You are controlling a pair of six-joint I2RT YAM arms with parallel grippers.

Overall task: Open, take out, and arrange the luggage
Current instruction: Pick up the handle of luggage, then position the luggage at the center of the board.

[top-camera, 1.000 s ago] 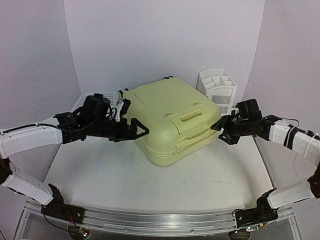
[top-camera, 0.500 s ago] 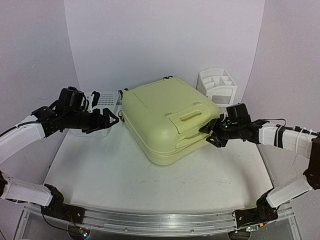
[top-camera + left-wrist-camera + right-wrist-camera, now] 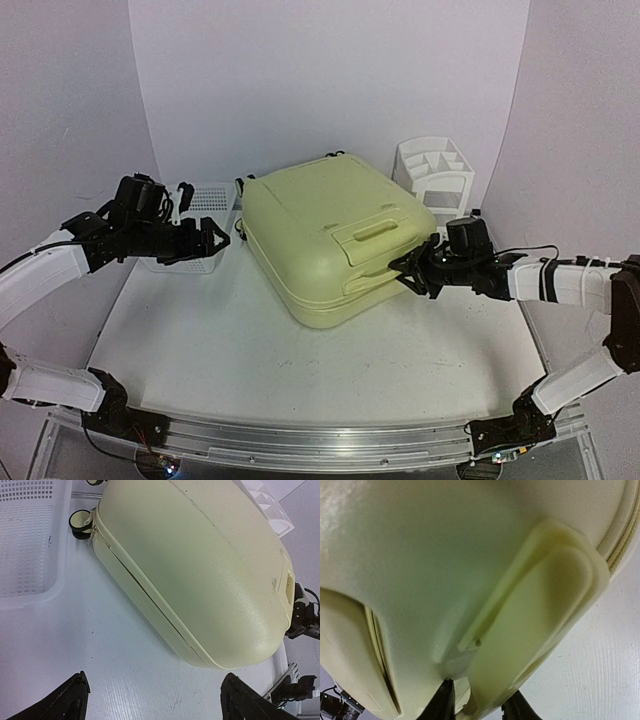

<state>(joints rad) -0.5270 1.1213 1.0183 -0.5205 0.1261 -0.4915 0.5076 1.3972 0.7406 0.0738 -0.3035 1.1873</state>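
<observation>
Left fingers (image 3: 70, 702) hang spread wide, apart from the luggage (image 3: 330, 235). Right fingers (image 3: 444, 702) stand narrow astride its side handle (image 3: 550, 605); whether they grip it I cannot tell. The luggage lies flat mid-tabletop (image 3: 250, 360), lid down. The stiff, smooth shell is probably bulky and slippery, so grip the handle or seam lip. Pale yellow-green, rounded.

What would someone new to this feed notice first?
The large yellow-green luggage lies flat mid-table, dominating the view. The right gripper is at its right side, fingertips either side of the moulded handle. The left gripper hangs open, clear of it, by the white mesh basket.
</observation>
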